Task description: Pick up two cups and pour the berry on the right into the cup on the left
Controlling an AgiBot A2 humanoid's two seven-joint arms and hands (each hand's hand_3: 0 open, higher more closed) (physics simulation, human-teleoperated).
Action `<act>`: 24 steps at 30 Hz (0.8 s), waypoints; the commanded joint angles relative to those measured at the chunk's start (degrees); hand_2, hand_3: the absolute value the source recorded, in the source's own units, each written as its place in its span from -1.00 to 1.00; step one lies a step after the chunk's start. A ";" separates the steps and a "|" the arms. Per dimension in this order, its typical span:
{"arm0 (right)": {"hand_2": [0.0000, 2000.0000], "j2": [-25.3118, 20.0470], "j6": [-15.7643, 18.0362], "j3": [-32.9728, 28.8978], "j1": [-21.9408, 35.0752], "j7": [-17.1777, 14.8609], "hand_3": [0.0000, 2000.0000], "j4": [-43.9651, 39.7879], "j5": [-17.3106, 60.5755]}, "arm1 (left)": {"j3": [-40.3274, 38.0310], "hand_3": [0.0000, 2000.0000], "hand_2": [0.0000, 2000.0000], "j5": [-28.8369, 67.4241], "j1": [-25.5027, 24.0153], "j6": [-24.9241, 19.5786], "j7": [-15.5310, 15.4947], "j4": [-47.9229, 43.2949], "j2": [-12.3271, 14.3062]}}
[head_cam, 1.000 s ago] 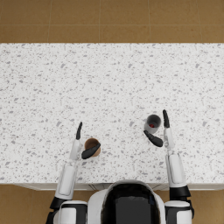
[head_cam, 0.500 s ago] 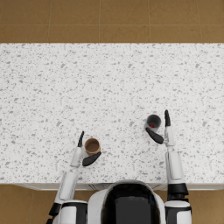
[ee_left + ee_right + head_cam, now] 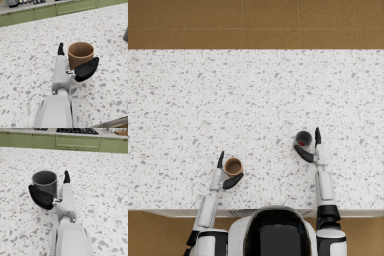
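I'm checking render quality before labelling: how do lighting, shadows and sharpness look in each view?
Head view: flat, even light, slightly soft, the berry only a red speck. Left wrist view: sharp, faint shadow beside the brown cup. Right wrist view: sharp, no glare on the grey cup.

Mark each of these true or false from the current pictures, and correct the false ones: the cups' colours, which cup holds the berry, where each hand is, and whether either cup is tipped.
1. The cup by the left hand is brown. True.
2. The brown cup holds the berry. False: a red berry shows in the grey cup; the brown cup looks empty in the left wrist view.
3. The right hand is beside the grey cup. True: thumb on one side, fingers on the other.
4. The grey cup is tipped over the brown one. False: both stand upright on the speckled counter, well apart.
5. The two cups touch. False: bare counter lies between them.
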 commanded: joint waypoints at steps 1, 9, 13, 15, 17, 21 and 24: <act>-1.00 -0.72 0.00 0.95 2.47 0.00 -1.00 -3.73 0.00 | 0.45 -1.00 -1.00 0.00 0.44 0.03 0.00 0.57 0.31; -1.00 -2.45 0.88 0.86 7.29 0.34 -1.00 -13.56 0.00 | 0.94 -1.00 -1.00 0.00 1.07 0.11 0.02 1.68 1.59; 0.36 -2.21 0.35 1.90 6.48 0.50 -0.67 -12.06 0.01 | 0.93 -0.67 0.36 -0.01 1.31 0.11 0.02 1.82 2.19; 1.00 -2.10 0.04 1.50 6.57 0.37 -0.02 -12.74 0.09 | 0.89 -0.02 1.00 0.00 1.30 -1.33 0.05 1.56 2.40; 1.00 -1.76 -0.72 1.57 6.03 0.54 0.28 -11.80 0.13 | 1.25 0.28 1.00 0.00 1.37 -1.96 -0.03 1.25 2.68; 1.00 -1.04 0.18 2.06 3.59 0.52 0.28 -2.42 0.09 | 3.43 0.28 1.00 0.00 4.46 -1.58 -0.17 -2.51 4.87; 1.00 -0.89 2.23 2.50 1.59 0.37 0.28 8.39 0.05 | 6.06 0.28 1.00 0.00 8.41 -1.39 -0.22 -1.54 7.65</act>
